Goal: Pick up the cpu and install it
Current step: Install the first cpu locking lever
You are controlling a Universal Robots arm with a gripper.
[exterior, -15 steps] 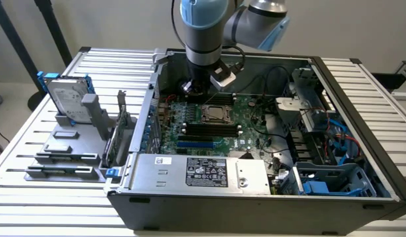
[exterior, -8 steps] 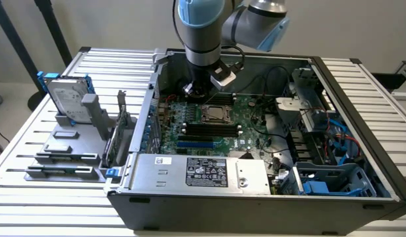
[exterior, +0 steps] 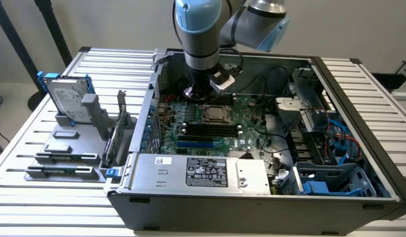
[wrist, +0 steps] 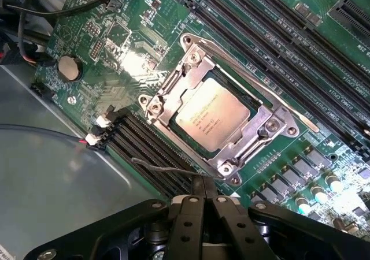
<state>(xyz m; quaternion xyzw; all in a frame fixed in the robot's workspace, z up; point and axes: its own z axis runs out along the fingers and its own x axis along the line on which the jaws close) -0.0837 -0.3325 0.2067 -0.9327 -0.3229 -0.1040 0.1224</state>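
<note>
The cpu [wrist: 213,114], a small square chip with a shiny silver top, lies flat in the motherboard socket, framed by the metal load plate [wrist: 267,127]. In the exterior view the cpu [exterior: 218,114] shows in the middle of the green board inside the open computer case. My gripper [wrist: 203,186] hangs just above the board beside the socket, its black fingers pressed together with nothing between them. A thin wire lever [wrist: 163,169] lies close to the fingertips. The exterior view puts the gripper [exterior: 193,94] just behind the socket, toward the case's back wall.
Black memory slots [wrist: 147,150] run along both sides of the socket. A power supply [exterior: 203,170] fills the case's front. Cables and a drive cage [exterior: 328,177] crowd the exterior view's right. A hard drive with blue rails [exterior: 66,98] stands in a grey holder outside the case.
</note>
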